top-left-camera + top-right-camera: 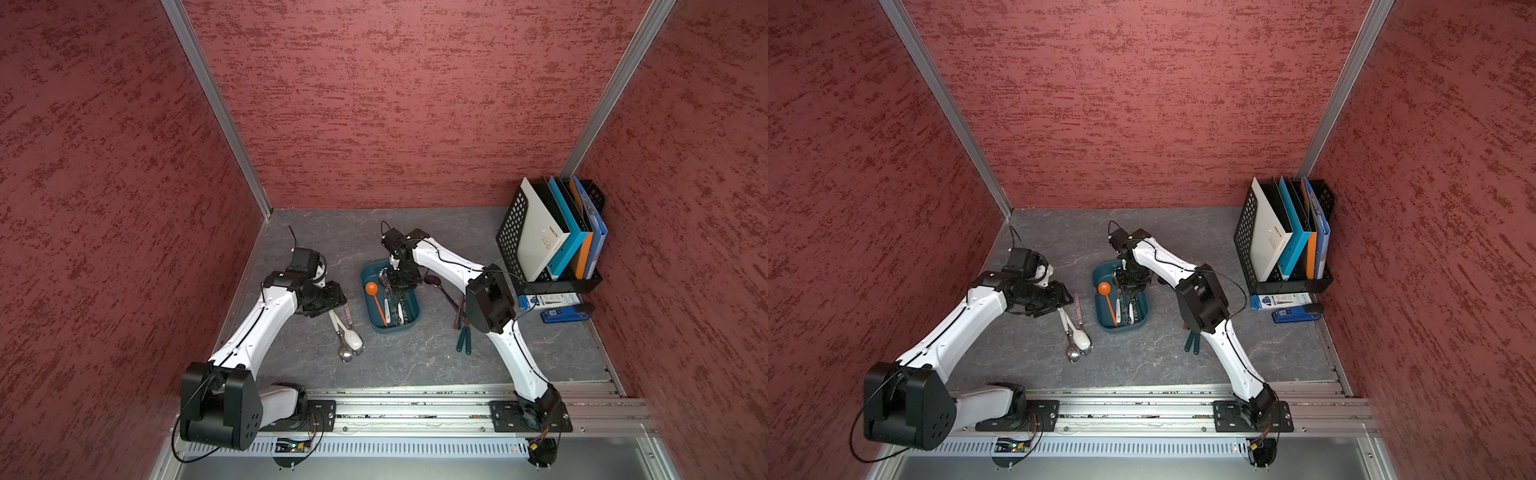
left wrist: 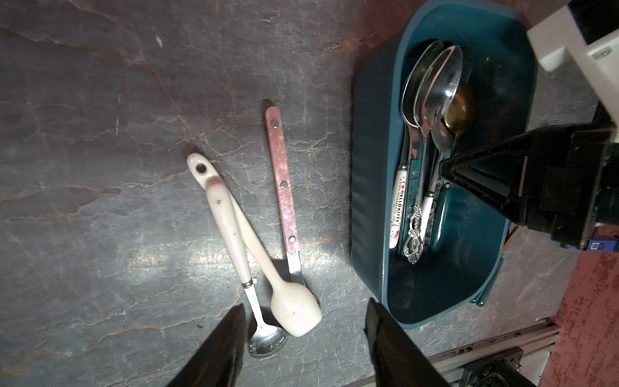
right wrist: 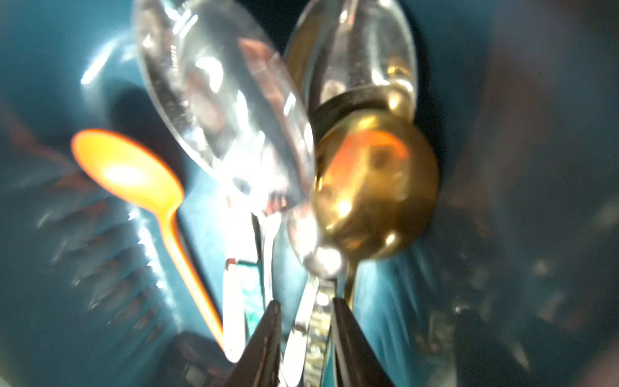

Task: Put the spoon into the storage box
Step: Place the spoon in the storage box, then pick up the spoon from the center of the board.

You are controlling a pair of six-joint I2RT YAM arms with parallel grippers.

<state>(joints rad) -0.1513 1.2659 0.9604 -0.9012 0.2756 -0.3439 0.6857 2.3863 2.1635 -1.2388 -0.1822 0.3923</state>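
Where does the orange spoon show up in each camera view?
In a top view: orange spoon in the storage box, by the wall nearest the left arm.
In a top view: same spot.
Left wrist: not visible; storage box shows.
Right wrist: blurred, beside metal spoons.
Shared landmark: the storage box.

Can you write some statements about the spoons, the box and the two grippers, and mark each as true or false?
1. An orange spoon lies in the storage box. True.
2. The left gripper grips the white spoon. False: its jaws are open and empty; the white spoon lies on the table.
3. The right gripper reaches into the storage box. True.
4. Every spoon is in the storage box. False: several lie on the table beside it.
5. The file rack stands left of the storage box. False: it stands to its right, by the wall.
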